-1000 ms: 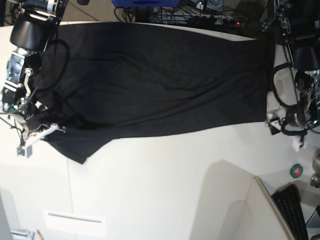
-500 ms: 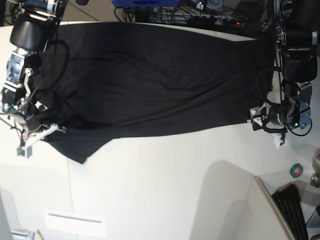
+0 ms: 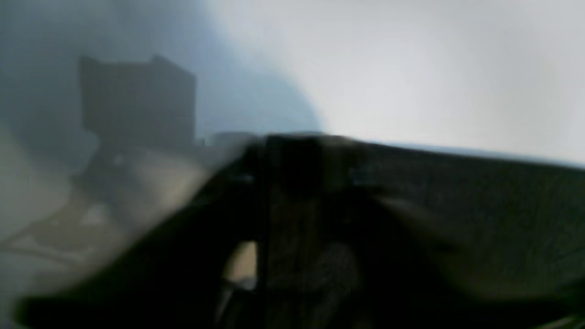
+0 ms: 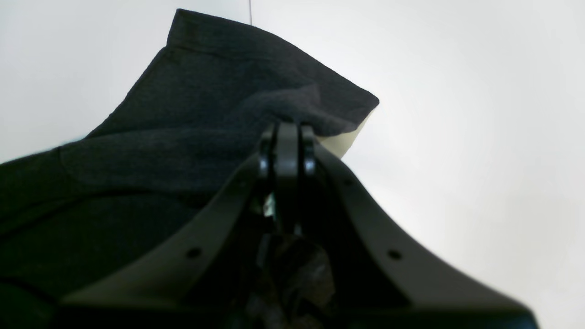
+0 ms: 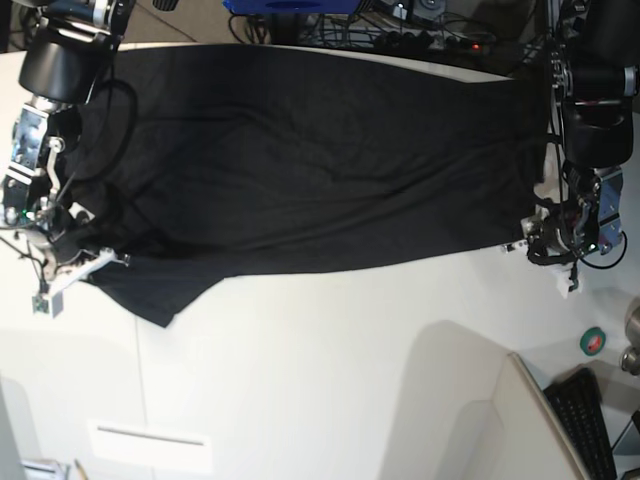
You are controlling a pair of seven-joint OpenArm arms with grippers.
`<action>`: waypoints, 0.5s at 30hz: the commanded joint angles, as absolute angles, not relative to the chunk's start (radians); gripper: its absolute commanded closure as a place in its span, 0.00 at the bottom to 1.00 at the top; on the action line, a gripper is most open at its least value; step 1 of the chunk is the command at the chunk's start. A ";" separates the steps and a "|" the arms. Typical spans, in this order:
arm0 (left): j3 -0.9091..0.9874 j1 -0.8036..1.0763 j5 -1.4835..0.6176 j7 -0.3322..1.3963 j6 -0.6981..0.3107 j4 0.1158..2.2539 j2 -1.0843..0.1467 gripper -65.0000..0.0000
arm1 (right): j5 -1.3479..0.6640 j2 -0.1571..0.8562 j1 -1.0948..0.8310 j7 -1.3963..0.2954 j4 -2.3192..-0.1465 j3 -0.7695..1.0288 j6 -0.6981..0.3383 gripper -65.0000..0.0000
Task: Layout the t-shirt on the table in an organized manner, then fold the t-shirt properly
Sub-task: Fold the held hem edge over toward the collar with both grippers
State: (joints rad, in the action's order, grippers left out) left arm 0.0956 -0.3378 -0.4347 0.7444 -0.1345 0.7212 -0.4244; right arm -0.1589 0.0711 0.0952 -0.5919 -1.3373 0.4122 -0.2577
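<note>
right gripper pinched closed; left gripper unclear.

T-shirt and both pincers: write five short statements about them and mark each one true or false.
1. The t-shirt lies spread across the table. True.
2. The right pincer is open, clear of the cloth. False: its jaws are shut on a fold of the t-shirt.
3. The rainbow print faces up. False: only plain black cloth shows.
4. The left pincer is at the t-shirt's edge. True.
5. A sleeve hangs off the table. False: the sleeve lies flat on it.
</note>
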 commanded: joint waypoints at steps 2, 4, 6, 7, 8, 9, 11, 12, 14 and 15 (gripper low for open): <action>0.094 -0.352 -0.443 0.776 -0.143 0.723 -0.426 1.00 | -0.166 0.087 0.148 -0.559 -1.310 0.414 -0.259 1.00; 0.096 -0.360 -0.443 0.776 -0.143 0.725 -0.426 1.00 | -0.166 0.110 0.182 -0.559 -1.268 0.414 -0.259 1.00; 0.096 -0.394 -0.443 0.776 -0.143 0.725 -0.426 1.00 | -0.166 0.127 0.219 -0.559 -1.216 0.412 -0.260 1.00; 0.096 -0.407 -0.443 0.776 -0.143 0.725 -0.427 1.00 | -0.166 0.128 0.237 -0.559 -1.193 0.412 -0.260 1.00; 0.096 -0.420 -0.443 0.776 -0.143 0.725 -0.427 1.00 | -0.166 0.140 0.254 -0.559 -1.173 0.412 -0.262 1.00; 0.096 -0.435 -0.443 0.776 -0.143 0.725 -0.429 1.00 | -0.166 0.154 0.269 -0.558 -1.150 0.412 -0.262 1.00; 0.096 -0.478 -0.443 0.777 -0.143 0.725 -0.429 1.00 | -0.166 0.166 0.308 -0.550 -1.098 0.412 -0.262 1.00; 0.096 -0.496 -0.443 0.779 -0.143 0.725 -0.427 1.00 | -0.166 0.174 0.325 -0.527 -1.072 0.410 -0.262 1.00; 0.096 -0.530 -0.443 0.779 -0.143 0.725 -0.418 1.00 | -0.166 0.193 0.346 -0.479 -1.024 0.410 -0.262 1.00; 0.090 -0.549 -0.443 0.779 -0.143 0.725 -0.407 1.00 | -0.166 0.200 0.357 -0.458 -0.998 0.410 -0.262 1.00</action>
State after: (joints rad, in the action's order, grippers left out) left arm 0.0898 -0.5259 -0.4416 0.7910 -0.1402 0.7097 -0.4030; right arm -0.1623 0.1818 0.3328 -0.4751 -0.9825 0.4076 -0.2615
